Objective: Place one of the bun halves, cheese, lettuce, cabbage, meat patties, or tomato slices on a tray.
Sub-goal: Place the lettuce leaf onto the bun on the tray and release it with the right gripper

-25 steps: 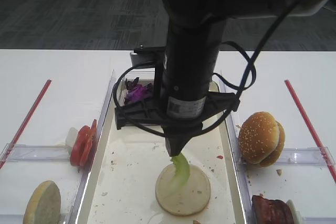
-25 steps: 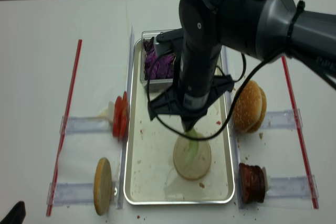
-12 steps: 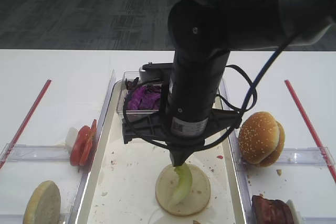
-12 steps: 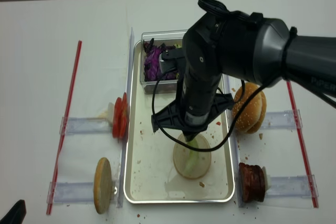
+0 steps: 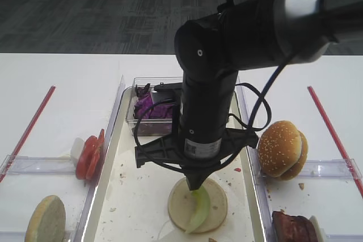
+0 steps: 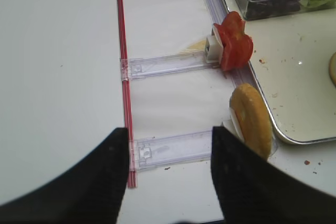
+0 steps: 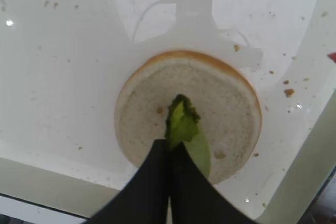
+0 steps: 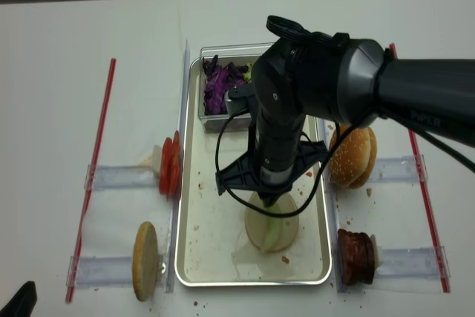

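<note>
My right gripper (image 7: 169, 142) is shut on one end of the lettuce (image 7: 182, 121), a pale green strip. The strip's free end lies across a flat bun half (image 7: 226, 103) on the tray (image 7: 63, 77). From above, the gripper (image 8: 269, 204) points straight down over that bun half (image 8: 256, 231), with the lettuce (image 8: 273, 235) trailing toward the near rim. My left gripper (image 6: 169, 132) hangs open and empty out past the clear racks, left of the tray. Cheese is out of view.
A tub of purple cabbage (image 8: 220, 87) sits at the tray's far end. Tomato slices (image 8: 171, 165) and an upright bun half (image 8: 145, 261) stand on racks to the left. Sesame bun halves (image 8: 352, 156) and meat patties (image 8: 356, 257) are on the right. Red strips (image 8: 100, 154) lie outside.
My right gripper has moved toward the near end of the tray and lower. The lettuce now lies further across the bun half, and the cabbage tub is uncovered.
</note>
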You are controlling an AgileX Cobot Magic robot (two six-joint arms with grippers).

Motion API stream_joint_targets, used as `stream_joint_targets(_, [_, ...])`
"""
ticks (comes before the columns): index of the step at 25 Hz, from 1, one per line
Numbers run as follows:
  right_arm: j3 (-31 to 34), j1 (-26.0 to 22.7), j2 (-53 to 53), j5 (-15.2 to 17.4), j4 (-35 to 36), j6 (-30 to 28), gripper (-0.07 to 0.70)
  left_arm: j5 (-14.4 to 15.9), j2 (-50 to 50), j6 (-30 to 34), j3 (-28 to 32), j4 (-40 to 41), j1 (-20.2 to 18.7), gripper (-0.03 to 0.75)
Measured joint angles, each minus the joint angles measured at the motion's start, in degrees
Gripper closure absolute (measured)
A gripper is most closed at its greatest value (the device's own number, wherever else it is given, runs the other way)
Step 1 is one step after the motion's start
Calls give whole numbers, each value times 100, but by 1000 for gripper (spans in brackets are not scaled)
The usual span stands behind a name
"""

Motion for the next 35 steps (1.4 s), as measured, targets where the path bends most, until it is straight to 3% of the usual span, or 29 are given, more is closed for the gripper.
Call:
stream_joint_targets(10, [0, 0, 60, 34, -4, 36, 549, 0, 0, 0, 0, 0, 0, 354])
stream_joint_targets(13, [0, 0, 60, 37, -4, 73, 470, 0, 0, 0, 0, 0, 0, 354])
stream_joint_targets(20, [0, 0, 60, 25, -114, 226, 192, 0, 0, 0, 0, 0, 0, 354])
stream_joint_targets(23, [0, 0, 60, 37, -135, 252, 133, 0, 0, 0, 0, 0, 0, 354])
stream_joint_targets(35, [-682, -34, 68, 601, -158, 348, 115, 0, 0, 0, 0, 0, 0, 354])
